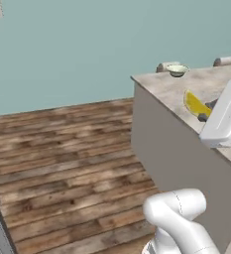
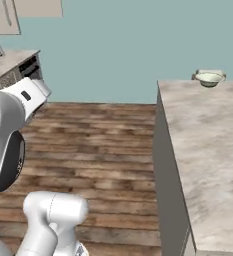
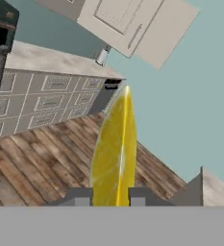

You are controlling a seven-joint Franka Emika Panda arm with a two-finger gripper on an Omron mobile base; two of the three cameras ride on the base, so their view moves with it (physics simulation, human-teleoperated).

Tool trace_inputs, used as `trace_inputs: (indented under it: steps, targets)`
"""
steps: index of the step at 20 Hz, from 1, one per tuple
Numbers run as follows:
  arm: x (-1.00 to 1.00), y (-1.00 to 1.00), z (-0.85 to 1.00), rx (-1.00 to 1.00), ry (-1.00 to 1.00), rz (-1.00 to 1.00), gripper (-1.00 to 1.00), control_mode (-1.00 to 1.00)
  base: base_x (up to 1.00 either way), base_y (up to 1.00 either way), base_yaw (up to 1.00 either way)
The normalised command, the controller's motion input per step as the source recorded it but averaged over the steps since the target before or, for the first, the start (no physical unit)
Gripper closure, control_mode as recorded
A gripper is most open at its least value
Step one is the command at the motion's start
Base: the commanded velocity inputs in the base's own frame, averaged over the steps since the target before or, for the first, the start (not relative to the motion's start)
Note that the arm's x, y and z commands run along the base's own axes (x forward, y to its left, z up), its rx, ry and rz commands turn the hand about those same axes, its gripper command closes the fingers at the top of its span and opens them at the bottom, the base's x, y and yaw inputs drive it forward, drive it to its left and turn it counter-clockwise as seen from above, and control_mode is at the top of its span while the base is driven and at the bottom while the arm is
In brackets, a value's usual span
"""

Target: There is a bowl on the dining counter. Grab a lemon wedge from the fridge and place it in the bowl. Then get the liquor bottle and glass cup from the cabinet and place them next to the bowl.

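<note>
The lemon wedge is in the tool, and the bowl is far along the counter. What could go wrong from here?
1. The tool pinches only the bottom end of the lemon wedge, so the wedge may slip out on the way.
2. The bowl sits at the far end of the counter, near the edge. A release from high up may miss the bowl, or a low approach may push it off.

base views: flank arm, share dining counter [image 1: 196,87] | hand: along pincer [image 3: 111,199]

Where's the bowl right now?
The bowl sits at the far end of the dining counter, near its edge.
</note>
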Motion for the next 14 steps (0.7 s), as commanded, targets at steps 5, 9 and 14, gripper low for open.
trace_inputs:
  steps: [5,9,14]
  targets:
    - [0.0,0.0,0.0,0.0,0.0,0.0,1.0,1.0,0.83,0.0,-0.52]
    - [0.0,0.0,0.0,0.0,0.0,0.0,1.0,1.0,0.86,0.03,-0.51]
    - [0.0,0.0,0.0,0.0,0.0,0.0,1.0,1.0,0.98,0.28,-0.48]
